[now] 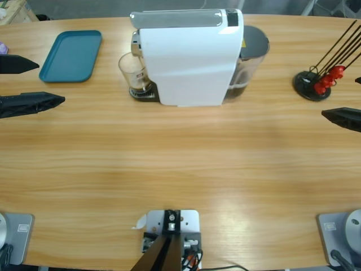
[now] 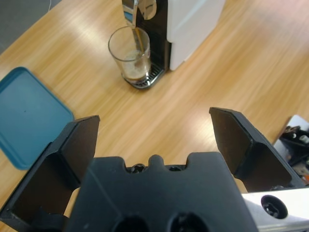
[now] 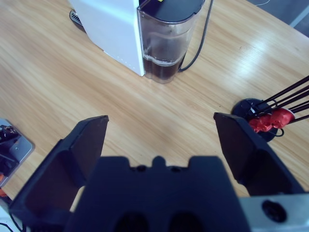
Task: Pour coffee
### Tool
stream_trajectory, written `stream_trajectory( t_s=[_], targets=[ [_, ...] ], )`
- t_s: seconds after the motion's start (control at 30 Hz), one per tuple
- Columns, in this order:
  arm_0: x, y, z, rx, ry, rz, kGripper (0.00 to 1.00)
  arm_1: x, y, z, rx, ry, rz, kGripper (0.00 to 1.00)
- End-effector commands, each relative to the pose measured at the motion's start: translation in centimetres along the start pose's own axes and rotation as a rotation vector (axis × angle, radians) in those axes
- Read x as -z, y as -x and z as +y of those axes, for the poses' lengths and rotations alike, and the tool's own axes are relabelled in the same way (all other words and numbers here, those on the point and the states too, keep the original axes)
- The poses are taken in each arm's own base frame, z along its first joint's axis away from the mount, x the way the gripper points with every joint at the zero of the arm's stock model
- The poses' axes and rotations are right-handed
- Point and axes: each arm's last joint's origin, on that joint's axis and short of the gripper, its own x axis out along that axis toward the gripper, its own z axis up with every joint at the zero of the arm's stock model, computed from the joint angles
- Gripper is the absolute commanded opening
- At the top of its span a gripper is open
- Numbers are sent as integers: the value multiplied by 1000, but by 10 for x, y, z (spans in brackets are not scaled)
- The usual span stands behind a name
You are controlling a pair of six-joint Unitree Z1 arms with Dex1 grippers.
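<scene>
coffee runs into the glass, both grippers wide and apart from it

the left gripper [image 2: 154, 140] hangs over bare table [image 1: 180, 164] with its jaws spread wide and nothing between them. well ahead of it, slightly to its left, a glass [image 2: 129, 53] stands on the drip grate of the white machine [image 2: 193, 24]. a thin stream falls from the spout into the glass, where the coffee [image 2: 133, 72] sits low with pale foam on top. a blue tray [image 2: 24, 121] lies near the left jaw, off to its side. the right gripper [image 3: 161, 145] is also wide and empty; ahead of it stands the machine's water tank [image 3: 166, 43], and a black stand with red pieces [image 3: 265, 118] lies beside its right jaw.
</scene>
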Motion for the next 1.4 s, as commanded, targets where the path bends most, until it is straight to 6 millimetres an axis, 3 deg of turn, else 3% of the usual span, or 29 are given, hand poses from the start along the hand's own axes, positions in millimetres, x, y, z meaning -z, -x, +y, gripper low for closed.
stream_trajectory(
  t_s=[0.03,1.4],
  targets=[
    [1,-9,3,-8,27,48,1000,10,-1,2,-19,16,10,987],
    [1,-12,9,-3,66,46,1000,9,-2,2,-21,19,14,987]
  ],
)
